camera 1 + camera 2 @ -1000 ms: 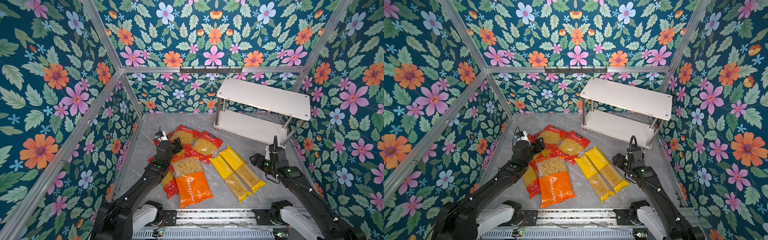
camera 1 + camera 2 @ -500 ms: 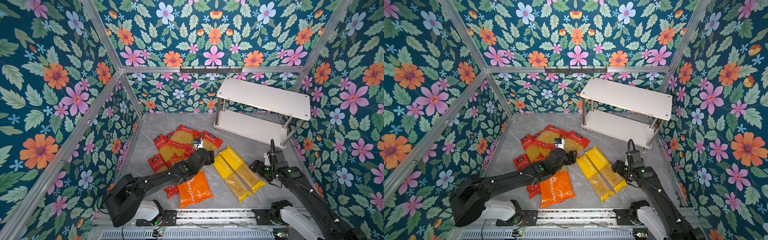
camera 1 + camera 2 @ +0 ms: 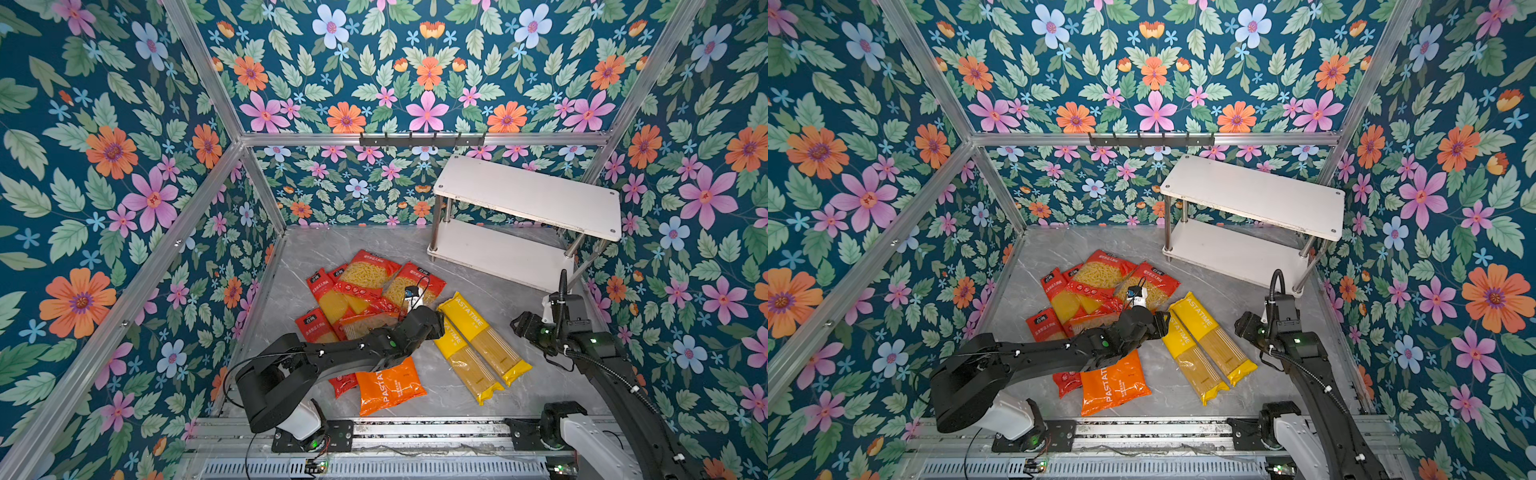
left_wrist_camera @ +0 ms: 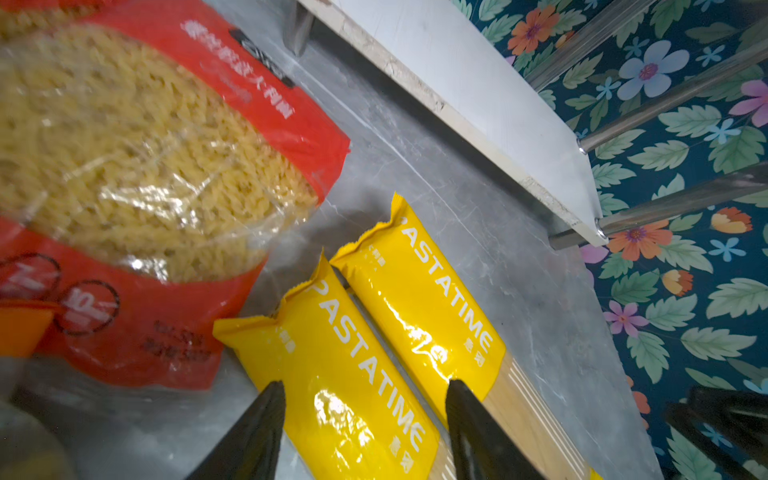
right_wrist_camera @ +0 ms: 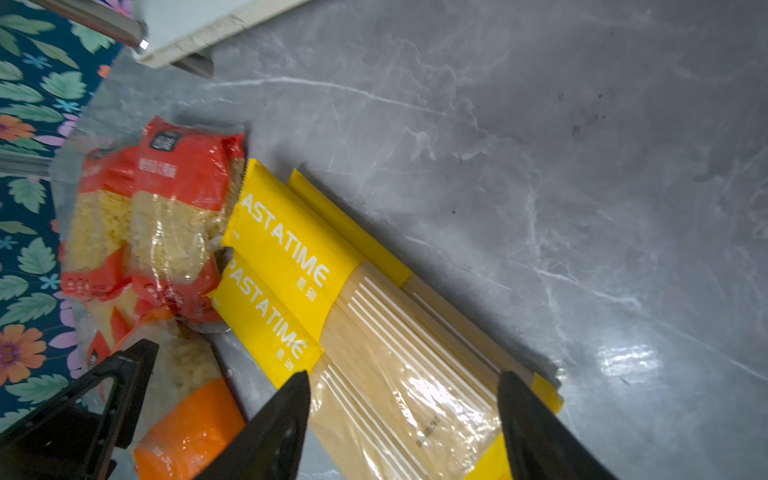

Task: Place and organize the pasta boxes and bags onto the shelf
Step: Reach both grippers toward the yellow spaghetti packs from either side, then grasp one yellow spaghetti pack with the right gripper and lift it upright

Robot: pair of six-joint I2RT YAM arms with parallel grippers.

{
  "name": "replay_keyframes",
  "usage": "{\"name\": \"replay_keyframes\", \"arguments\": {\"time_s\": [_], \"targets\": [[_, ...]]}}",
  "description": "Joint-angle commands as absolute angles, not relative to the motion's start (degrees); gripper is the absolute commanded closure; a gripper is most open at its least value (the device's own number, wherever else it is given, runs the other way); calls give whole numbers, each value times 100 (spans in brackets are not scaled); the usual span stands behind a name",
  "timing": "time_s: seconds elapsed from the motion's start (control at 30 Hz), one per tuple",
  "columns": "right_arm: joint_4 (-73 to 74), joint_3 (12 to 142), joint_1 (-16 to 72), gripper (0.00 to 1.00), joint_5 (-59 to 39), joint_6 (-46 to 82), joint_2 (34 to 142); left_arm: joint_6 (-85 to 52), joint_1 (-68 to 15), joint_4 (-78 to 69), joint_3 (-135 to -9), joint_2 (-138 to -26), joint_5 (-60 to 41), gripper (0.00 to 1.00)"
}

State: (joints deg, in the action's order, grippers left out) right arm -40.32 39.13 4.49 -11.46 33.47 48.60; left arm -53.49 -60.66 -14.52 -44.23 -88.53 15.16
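While our left fingers (image 4: 257, 432) stand spread astride a yellow spaghetti pack (image 4: 357, 395) lying on the surface (image 4: 478, 232), our right fingers (image 5: 282, 424) hang spread near it; the pack lies apart from the shelf (image 3: 528, 195).

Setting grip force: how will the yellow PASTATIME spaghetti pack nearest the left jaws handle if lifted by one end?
Probably stiff lengthwise: the yellow PASTATIME spaghetti pack holds straight strands, seen through its clear section. Likely slippery: the film is glossy with glare. Long and narrow, so an end grip may let it tip or swing.
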Motion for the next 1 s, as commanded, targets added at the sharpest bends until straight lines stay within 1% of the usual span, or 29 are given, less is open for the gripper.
{"name": "replay_keyframes", "arguments": {"time_s": [0.0,0.1,0.3,0.43,0.67,0.83,0.9,0.97], "targets": [[-4025,3851,440,27,-1463,3234,4984,-5785,-6241,-2064,-4386,-9047,1372,36],[-3915,3729,442,27,-1809,3241,5412,-5760,-6287,-2236,-4524,-9299,1220,37],[-3512,3214,455,27,-1883,3349,5551,-5748,-6277,-2519,-4711,-9742,945,41],[-3517,3140,688,27,-1905,3425,5663,-5786,-6212,-2716,-4720,-9936,731,45],[-3445,3009,1592,27,-1989,4124,5594,-5724,-5836,-2870,-4651,-10108,237,53],[-3022,3013,2777,28,-2129,4883,5857,-5582,-5528,-2647,-4505,-9871,218,53],[-2993,3121,2904,28,-2442,4949,5916,-5512,-5421,-2535,-4407,-9723,267,53],[-3026,3193,2874,28,-2541,4904,5763,-5451,-5379,-2359,-4349,-9559,336,53]]}}
